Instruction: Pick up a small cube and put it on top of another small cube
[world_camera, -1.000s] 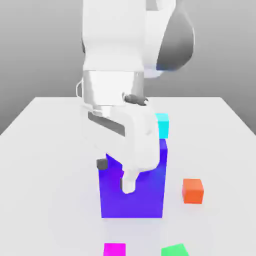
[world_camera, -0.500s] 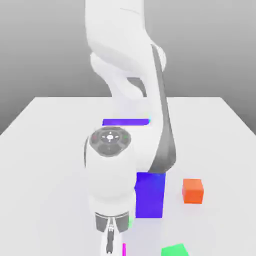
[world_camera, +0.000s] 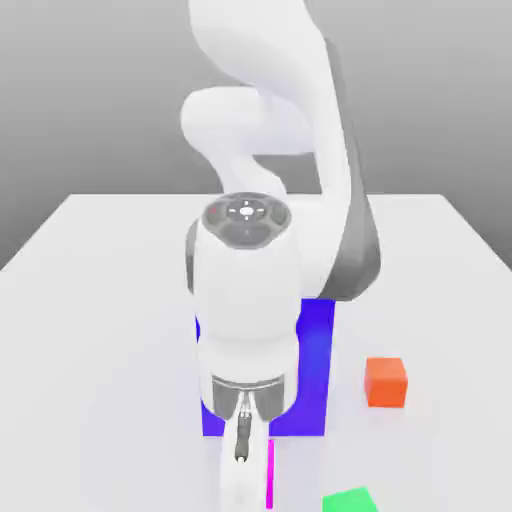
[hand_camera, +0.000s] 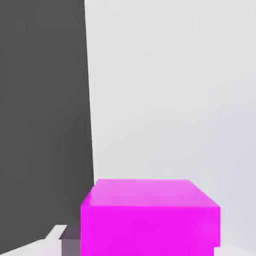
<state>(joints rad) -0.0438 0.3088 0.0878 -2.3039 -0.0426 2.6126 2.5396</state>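
- The gripper (hand_camera: 146, 246) is holding the magenta cube (hand_camera: 150, 230); its fingertips are sitting at opposite sides of the cube, and the cube is lying directly between them.
- In the exterior view, the cube is showing as a thin upright magenta strip just beside the white hand (world_camera: 245, 475), on the exterior view's right; the hand is hiding the rest of it; the cube is raised off the table (world_camera: 100, 310).
- In the hand view, a straight boundary between the pale surface and a dark area is running close by the cube.
- The arm (world_camera: 350, 230) is reaching out from the far edge of the table; its hand is rising in front of the big blue block (world_camera: 316, 370) and covering much of it.
- The orange cube (world_camera: 386, 383) is resting near the block, toward the table's side edge on the exterior view's right; it is standing apart from the block.
- The green cube (world_camera: 349, 501) is lying farther from the table's far edge than the orange one; it is sitting turned at an angle, apart from the hand.
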